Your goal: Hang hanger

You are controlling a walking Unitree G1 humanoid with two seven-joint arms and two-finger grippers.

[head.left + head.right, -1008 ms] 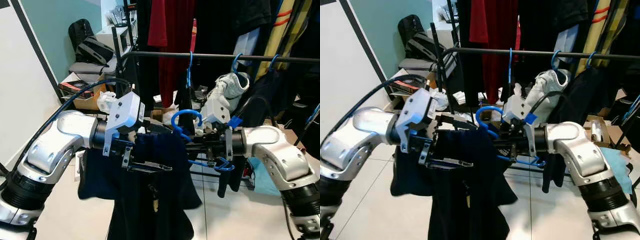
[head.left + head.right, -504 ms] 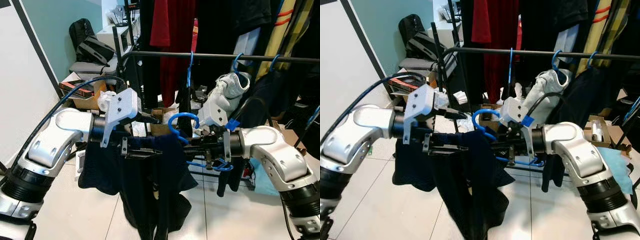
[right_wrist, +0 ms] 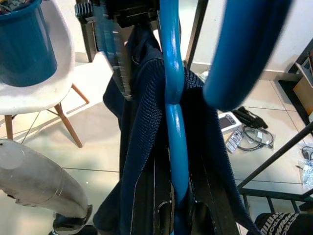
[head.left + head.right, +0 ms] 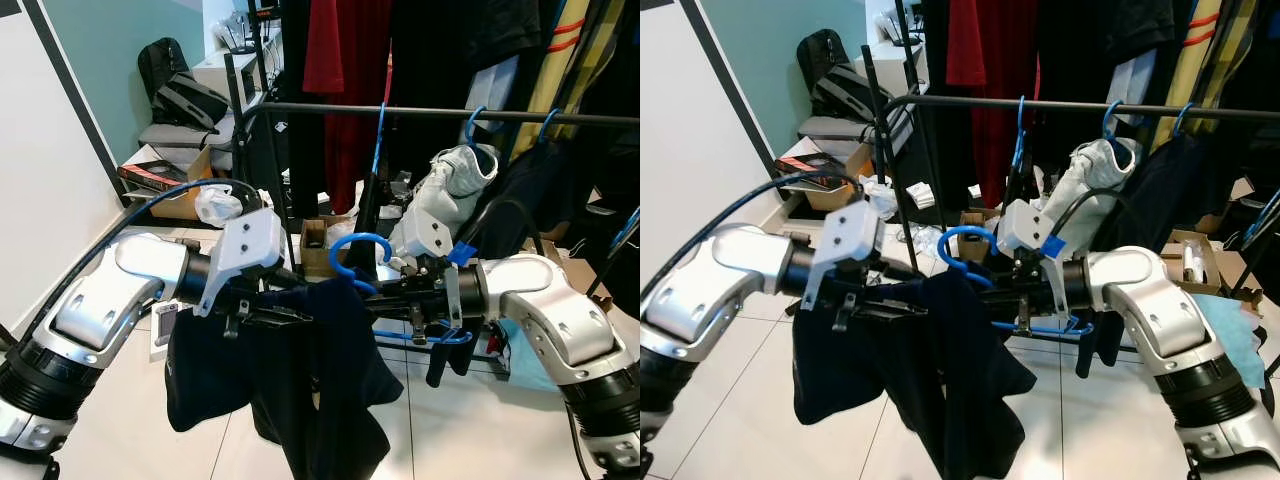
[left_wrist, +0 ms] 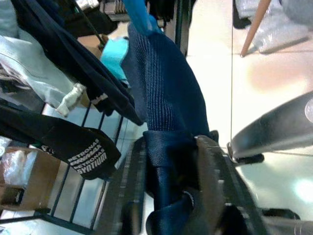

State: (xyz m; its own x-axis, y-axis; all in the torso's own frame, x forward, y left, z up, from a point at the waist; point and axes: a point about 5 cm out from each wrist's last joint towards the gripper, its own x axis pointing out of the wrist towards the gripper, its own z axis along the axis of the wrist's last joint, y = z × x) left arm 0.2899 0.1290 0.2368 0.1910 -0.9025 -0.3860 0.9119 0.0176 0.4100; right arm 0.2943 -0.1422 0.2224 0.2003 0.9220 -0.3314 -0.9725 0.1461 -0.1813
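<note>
Blue plastic hanger (image 4: 362,262) carrying a dark navy knitted garment (image 4: 300,380) sits in mid-air between the two arms, below and in front of the black clothes rail (image 4: 440,114), its hook curling upward and not on the rail. The right gripper (image 4: 385,298) has its fingers clamped on the hanger's blue bar, seen running straight between them in the right wrist view (image 3: 172,127). The left gripper (image 4: 285,315) has its fingers open around a fold of the navy knit at the garment's shoulder (image 5: 168,161). The cloth hangs down from the hanger toward the white tiled floor (image 4: 130,430). On the rail hang other blue hangers (image 4: 378,140), a red garment (image 4: 345,60) and a pale grey jacket (image 4: 450,185). A cardboard box (image 4: 312,240) stands on the floor beneath.
</note>
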